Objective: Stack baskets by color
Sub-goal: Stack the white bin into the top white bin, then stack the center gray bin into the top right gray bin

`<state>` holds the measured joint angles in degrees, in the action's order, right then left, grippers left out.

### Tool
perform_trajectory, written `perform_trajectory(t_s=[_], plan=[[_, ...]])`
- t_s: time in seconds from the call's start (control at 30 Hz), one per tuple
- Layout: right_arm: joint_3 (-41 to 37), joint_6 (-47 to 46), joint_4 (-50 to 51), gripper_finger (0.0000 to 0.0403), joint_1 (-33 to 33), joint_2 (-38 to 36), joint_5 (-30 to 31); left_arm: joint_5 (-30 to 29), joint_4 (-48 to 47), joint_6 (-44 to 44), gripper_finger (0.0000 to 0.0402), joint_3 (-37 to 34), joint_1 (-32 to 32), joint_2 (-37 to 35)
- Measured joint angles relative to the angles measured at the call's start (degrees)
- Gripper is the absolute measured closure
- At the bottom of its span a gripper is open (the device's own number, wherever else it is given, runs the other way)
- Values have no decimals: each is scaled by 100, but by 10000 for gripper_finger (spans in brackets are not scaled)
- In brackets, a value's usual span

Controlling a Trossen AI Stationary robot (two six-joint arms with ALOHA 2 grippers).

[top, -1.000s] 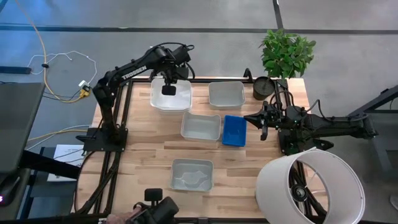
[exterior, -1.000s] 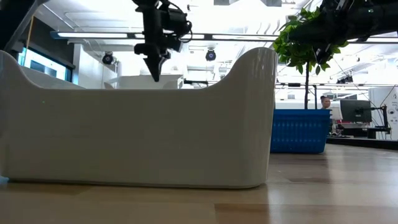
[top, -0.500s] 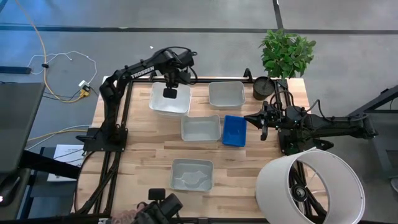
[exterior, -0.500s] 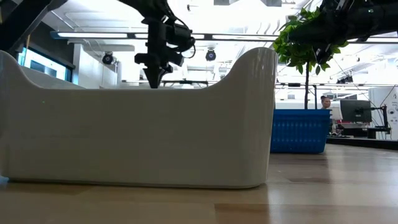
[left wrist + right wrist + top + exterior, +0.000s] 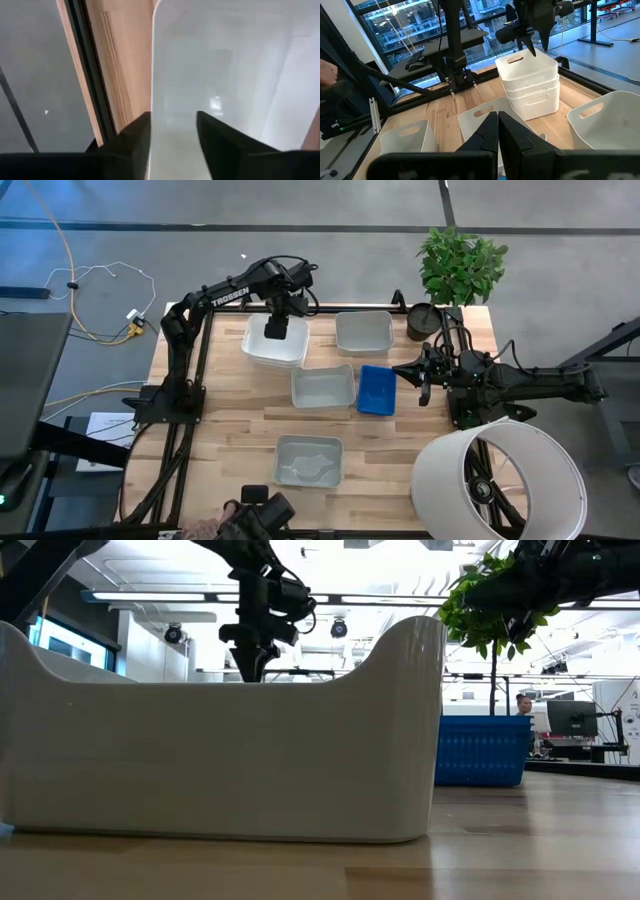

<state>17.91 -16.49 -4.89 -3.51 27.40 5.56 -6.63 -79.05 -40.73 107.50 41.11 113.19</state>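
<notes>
My left gripper (image 5: 277,330) is hovering, fingers parted, over the glossy, round-cornered white basket stack (image 5: 273,341) at the table's far left, hiding part of its rim. My right gripper (image 5: 421,376) is waiting pressed together beside the ribbed blue basket (image 5: 376,390).

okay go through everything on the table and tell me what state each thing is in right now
White baskets: stacked, far left corner.
Left gripper: open, over the white stack.
Right gripper: shut, empty, beside the blue basket.
Blue basket: upright, alone.
Grey baskets: three, apart, unstacked.
Lampshade: upright.
Plant: upright.
</notes>
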Motion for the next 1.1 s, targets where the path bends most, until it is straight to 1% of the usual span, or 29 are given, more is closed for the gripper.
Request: perform_trajectory(t_s=[0.13, 0.23, 0.3, 0.37, 0.4, 0.43, 0.5, 0.57, 0.63, 0.67, 0.73, 0.83, 0.93, 1.03, 1.1], plan=[[0, 0, 0, 402, 0, 0, 0, -140, 44, 53, 206, -2, -36, -137], [0, 0, 0, 402, 0, 2, 2, -148, 157, 283, 179, -2, -25, -319], [0, 0, 0, 402, 2, 2, 0, -34, 236, 636, 169, -2, 14, -481], [0, 0, -1, 402, 1, 2, 1, 102, 351, 1357, 166, -2, 67, -673], [0, 0, 0, 402, 1, 2, 2, 238, 375, 1750, 167, -2, 97, -772], [0, 0, 0, 402, 0, 2, 2, 516, 404, 2109, 168, -3, 139, -875], [0, 0, 0, 402, 0, 2, 2, 1256, 590, 2625, 173, -23, 217, -1110], [0, 0, -2, 402, 0, 2, 2, 2041, 1180, 2950, 179, -270, 216, -1488], [0, -42, -2, 402, 1, 2, 0, 2731, 2055, 3146, 185, -800, 155, -1977], [0, -97, -1, 402, 1, 2, 0, 2940, 2528, 3278, 187, -1122, 100, -2233], [0, -151, -2, 402, 0, 2, -5, 3113, 3566, 3636, 191, -1928, -60, -2783], [0, -149, -2, 402, 2, 2, -7, 3121, 5085, 4215, 193, -3299, -335, -3618], [0, -120, -2, 402, 1, 2, -7, 2903, 6631, 4803, 194, -4690, -754, -4418], [0, -123, -2, 402, 0, 0, -7, 2298, 7926, 5371, 194, -5949, -1284, -5044], [0, -144, -2, 402, 2, 2, -8, 1796, 8770, 5659, 194, -6636, -1663, -5373]])
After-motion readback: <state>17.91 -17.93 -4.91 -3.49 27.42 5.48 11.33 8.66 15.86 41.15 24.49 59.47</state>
